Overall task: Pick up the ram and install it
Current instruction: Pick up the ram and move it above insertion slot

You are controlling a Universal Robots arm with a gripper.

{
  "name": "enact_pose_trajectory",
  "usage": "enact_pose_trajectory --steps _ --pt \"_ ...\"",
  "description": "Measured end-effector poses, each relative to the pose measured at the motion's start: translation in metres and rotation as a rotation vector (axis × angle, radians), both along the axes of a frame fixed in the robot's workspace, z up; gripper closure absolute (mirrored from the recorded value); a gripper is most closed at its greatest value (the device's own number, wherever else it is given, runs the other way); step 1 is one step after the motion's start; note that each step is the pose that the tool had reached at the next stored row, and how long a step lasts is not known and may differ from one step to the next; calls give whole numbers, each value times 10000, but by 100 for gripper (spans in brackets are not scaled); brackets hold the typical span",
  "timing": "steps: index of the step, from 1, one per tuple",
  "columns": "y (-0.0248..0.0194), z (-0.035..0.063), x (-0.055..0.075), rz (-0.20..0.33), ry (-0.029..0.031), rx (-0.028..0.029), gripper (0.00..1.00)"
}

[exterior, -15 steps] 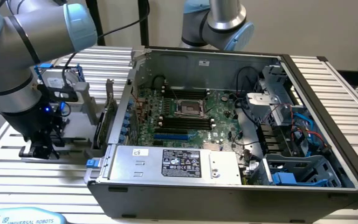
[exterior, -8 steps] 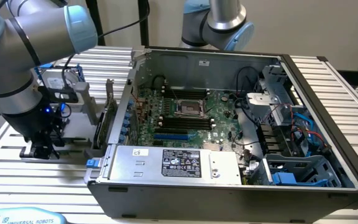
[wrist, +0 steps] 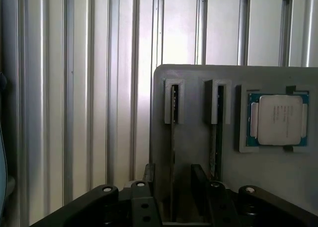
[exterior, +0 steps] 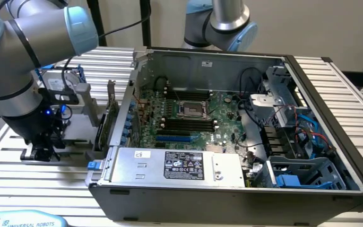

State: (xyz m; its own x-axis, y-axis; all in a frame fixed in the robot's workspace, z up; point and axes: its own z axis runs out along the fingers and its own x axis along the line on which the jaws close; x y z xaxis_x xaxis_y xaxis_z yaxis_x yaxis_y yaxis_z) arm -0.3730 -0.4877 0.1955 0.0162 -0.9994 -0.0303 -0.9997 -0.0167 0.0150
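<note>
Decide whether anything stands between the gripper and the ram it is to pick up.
Nothing visible does. In the wrist view the open gripper straddles one ram stick standing on edge in the grey holder, with only bare gap between them.

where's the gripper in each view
Exterior view: the gripper is at the exterior view's left, low over the slatted table, beside the open computer case.
Wrist view: the gripper sits open astride one ram stick standing in the gray holder.
Shared landmark: the slatted table.
</note>
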Motion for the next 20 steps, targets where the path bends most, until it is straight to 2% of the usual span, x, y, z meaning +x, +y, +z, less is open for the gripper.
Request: enact_pose_trajectory --steps 4,5,12,14,16,17,20 --pt "0 -3 -1 3 1 -1 60" --pt "-1 -3 -1 3 1 -1 67" --pt "-1 -14 -1 -10 1 -1 67" --pt "0 -15 -1 -21 1 -1 76" --pt "0 -15 -1 -27 1 -1 76" --pt "0 -16 -1 -27 0 0 82" --pt "-1 -15 -1 -28 0 -1 85"
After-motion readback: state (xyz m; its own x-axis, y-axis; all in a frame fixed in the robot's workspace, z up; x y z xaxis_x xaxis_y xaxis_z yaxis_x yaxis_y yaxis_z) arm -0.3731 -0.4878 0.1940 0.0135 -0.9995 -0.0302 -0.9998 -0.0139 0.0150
